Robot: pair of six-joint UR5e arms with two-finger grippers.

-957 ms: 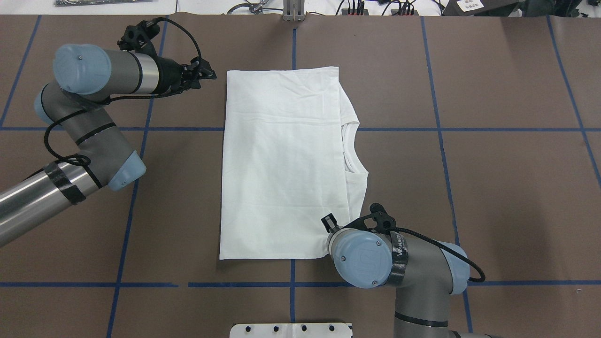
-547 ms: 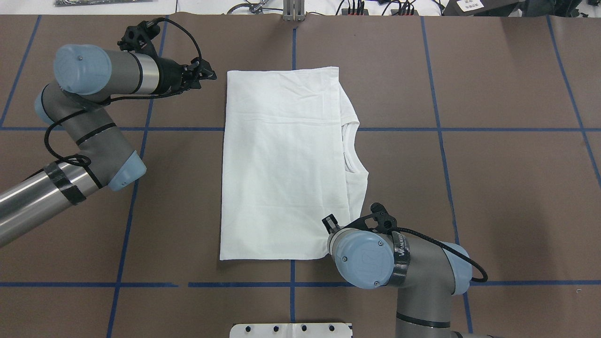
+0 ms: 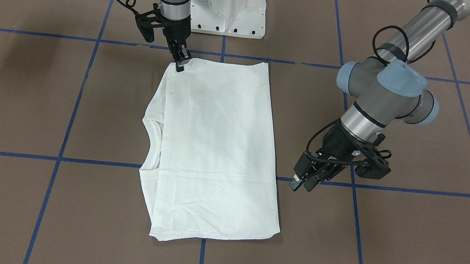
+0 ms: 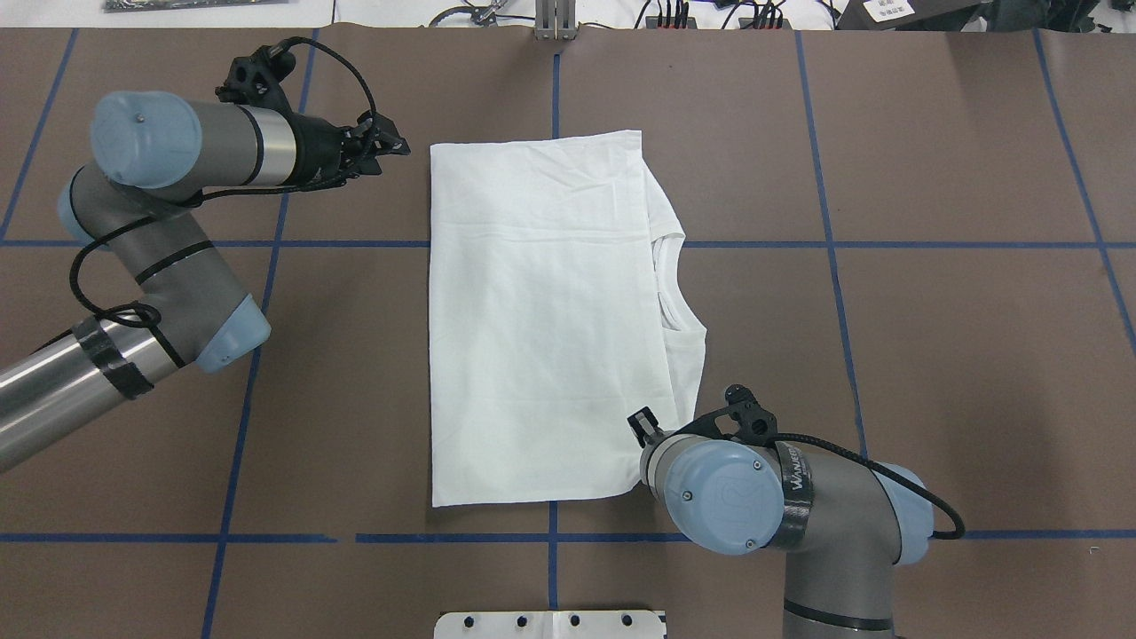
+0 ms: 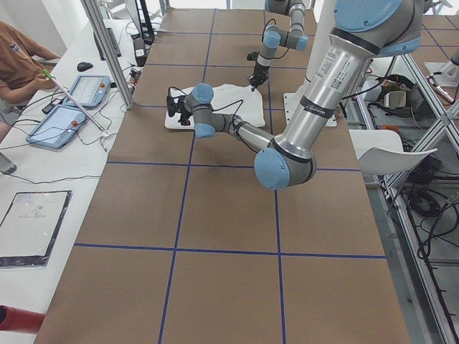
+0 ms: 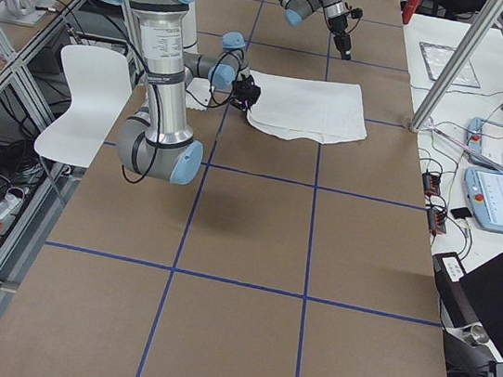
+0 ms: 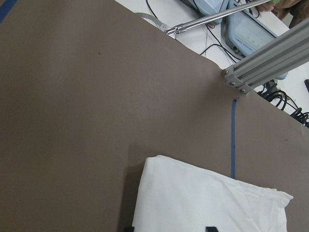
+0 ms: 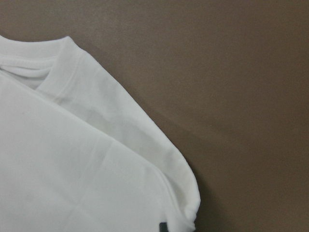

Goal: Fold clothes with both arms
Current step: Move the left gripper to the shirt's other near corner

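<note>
The white shirt (image 4: 541, 311) lies folded into a long rectangle on the brown table, its ribbed collar (image 4: 666, 284) peeking out on the right side. My right gripper (image 4: 641, 424) is at the shirt's near right corner, shut on the cloth; in the front-facing view the right gripper (image 3: 179, 66) pinches that corner. The right wrist view shows the shirt (image 8: 72, 169) close up. My left gripper (image 4: 397, 145) hovers open just left of the far left corner, apart from the cloth. In the front-facing view the left gripper (image 3: 302, 184) has nothing between its fingers.
Blue tape lines cross the brown table (image 4: 932, 355). The white pedestal base (image 3: 228, 5) stands at the robot's edge. An aluminium post (image 7: 270, 63) rises at the far edge. A person (image 5: 21, 57) sits at a side desk with tablets.
The shirt has slid a little to the right, pulled by my right gripper, which moved right with its arm. The left arm shifted slightly.
</note>
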